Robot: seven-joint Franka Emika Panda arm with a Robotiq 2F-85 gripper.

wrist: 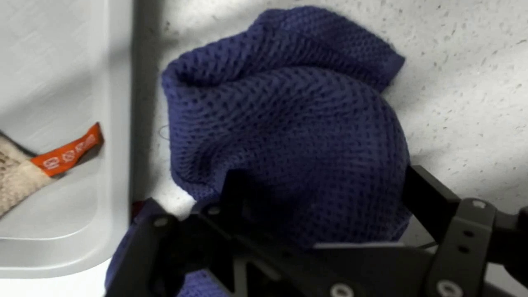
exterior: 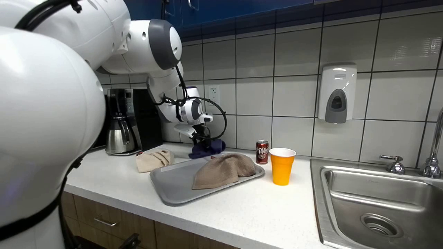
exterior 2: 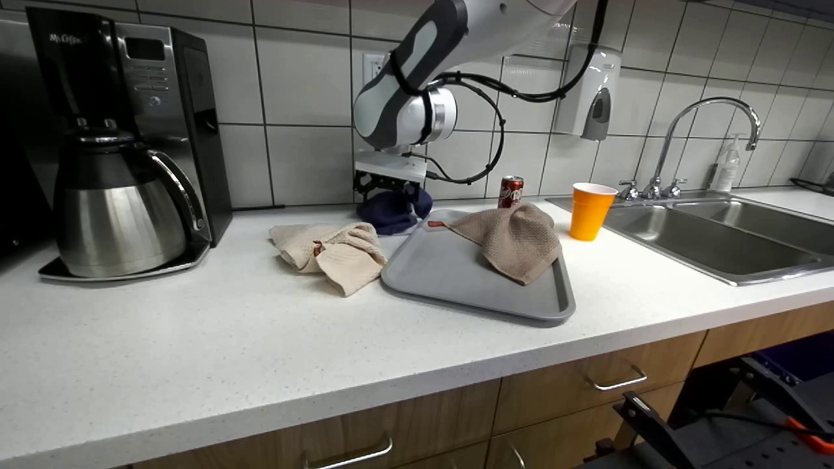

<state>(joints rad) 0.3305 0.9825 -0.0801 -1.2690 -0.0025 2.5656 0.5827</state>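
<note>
The navy cloth (wrist: 305,123) is flanked by the fingers (wrist: 429,202), spread wide apart, on the surface (exterior 2: 195,339) just beside the gray tray (exterior 2: 449,277), near the tiled wall (exterior: 256,97). Most of the cloth is separated from the tray's rim by a narrow strip; more room is left toward the coffee maker (exterior 2: 156,98). The tray's near corner is set close to the surface's front edge. A brown cloth (exterior 2: 515,241) is carried in the tray; the contents of the orange cup (exterior: 282,169) are hidden.
</note>
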